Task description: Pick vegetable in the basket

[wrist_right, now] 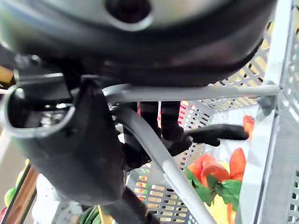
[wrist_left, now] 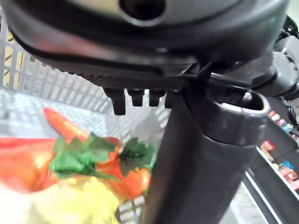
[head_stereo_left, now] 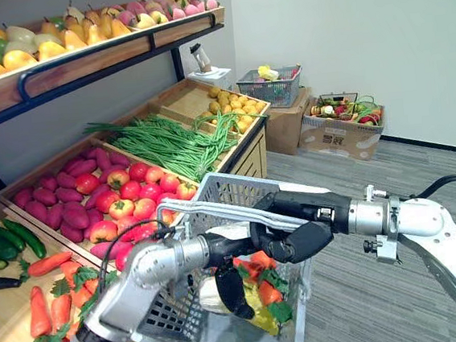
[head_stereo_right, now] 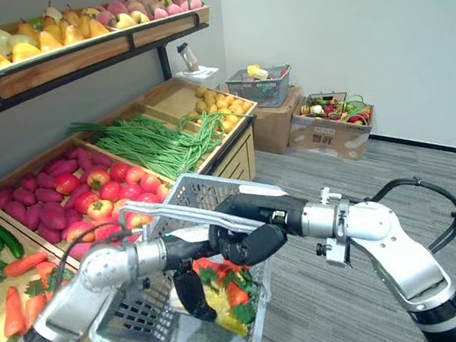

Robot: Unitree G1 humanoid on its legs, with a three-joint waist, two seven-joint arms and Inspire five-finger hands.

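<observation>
A grey plastic basket point(head_stereo_left: 237, 183) hangs in front of the vegetable stand. My right hand point(head_stereo_left: 293, 237) is shut on its metal handles point(wrist_right: 154, 144) from the right. Inside lie carrots point(head_stereo_left: 261, 263) with green leaves, a yellow vegetable point(head_stereo_left: 263, 318) and a pale one point(head_stereo_left: 211, 296). My left hand point(head_stereo_left: 230, 289) reaches into the basket from the left. Its fingers hang down straight over the vegetables and hold nothing. In the left wrist view the carrots point(wrist_left: 70, 140) lie just past the fingertips point(wrist_left: 118, 101) and the thumb point(wrist_left: 196, 163).
The stand on the left holds tomatoes point(head_stereo_left: 122, 199), green beans point(head_stereo_left: 169, 143), loose carrots point(head_stereo_left: 53, 297) and cucumbers point(head_stereo_left: 12, 236), with a fruit shelf point(head_stereo_left: 80, 60) above. A cardboard box point(head_stereo_left: 344, 131) and a second basket point(head_stereo_left: 270, 86) stand at the back. Grey floor point(head_stereo_left: 386, 301) lies to the right.
</observation>
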